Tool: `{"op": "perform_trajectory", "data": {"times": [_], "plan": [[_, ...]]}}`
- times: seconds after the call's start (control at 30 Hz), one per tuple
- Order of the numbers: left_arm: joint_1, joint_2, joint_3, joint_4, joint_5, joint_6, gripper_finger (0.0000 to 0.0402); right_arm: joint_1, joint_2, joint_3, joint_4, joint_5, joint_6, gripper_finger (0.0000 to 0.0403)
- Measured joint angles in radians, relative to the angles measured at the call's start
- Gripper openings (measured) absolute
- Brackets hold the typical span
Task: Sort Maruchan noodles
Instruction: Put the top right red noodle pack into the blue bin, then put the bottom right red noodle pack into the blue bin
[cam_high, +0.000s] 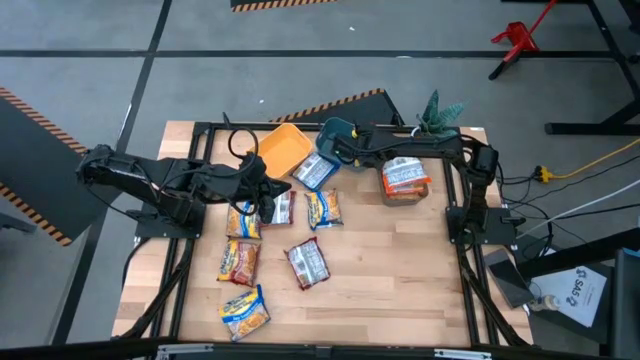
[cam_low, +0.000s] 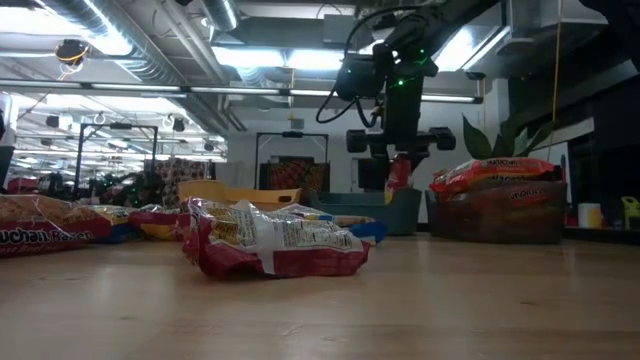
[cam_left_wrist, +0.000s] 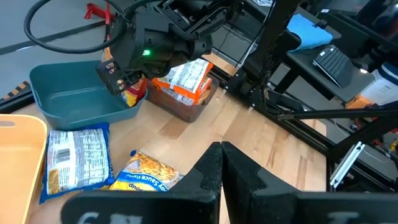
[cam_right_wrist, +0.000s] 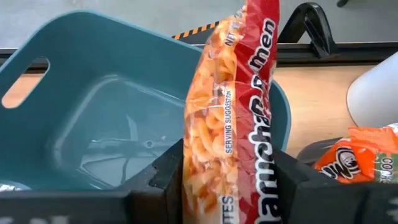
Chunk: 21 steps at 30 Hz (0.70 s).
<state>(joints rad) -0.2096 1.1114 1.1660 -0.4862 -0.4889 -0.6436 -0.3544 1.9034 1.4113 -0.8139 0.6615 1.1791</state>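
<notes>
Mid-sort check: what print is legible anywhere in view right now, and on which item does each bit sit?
"SERVING SUGGESTION", sideways on the red packet between the right pincer's fingers, over the teal bin.
Large white letters ending "men" on the same packet; before that, "Maruchan".
Partial white lettering on the packet at the low view's left edge.
White label patches on the table packets: too small to read.

We see a pale wooden table (cam_high: 390, 270) on a grey concrete floor (cam_high: 80, 40) crossed by dark lines, with orange-and-black hazard tape (cam_high: 30, 110) running near the table's corners. A red stand (cam_high: 517, 38) sits on the floor well apart from the table, and a yellow cable (cam_high: 590, 160) trails along one side. Across the table we look into a dim hall with exposed ducts (cam_low: 150, 40) and long ceiling lights (cam_low: 270, 58).
</notes>
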Motion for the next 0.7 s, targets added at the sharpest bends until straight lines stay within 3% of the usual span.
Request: {"op": "perform_trajectory", "data": {"times": [0.43, 0.6, 0.7], "plan": [[0.000, 0.000, 0.000, -0.003, 0.008, 0.002, 0.0000, -0.013, -0.026, 0.007, -0.004, -0.016, -0.104, 0.0233], [0.000, -0.002, 0.000, -0.048, 0.082, 0.010, 0.0000, -0.002, -0.080, 0.077, -0.032, -0.052, -0.275, 0.0245], [0.000, -0.002, 0.000, -0.077, 0.182, 0.010, 0.0000, 0.021, -0.117, 0.137, -0.065, -0.176, -0.362, 0.0245]]}}
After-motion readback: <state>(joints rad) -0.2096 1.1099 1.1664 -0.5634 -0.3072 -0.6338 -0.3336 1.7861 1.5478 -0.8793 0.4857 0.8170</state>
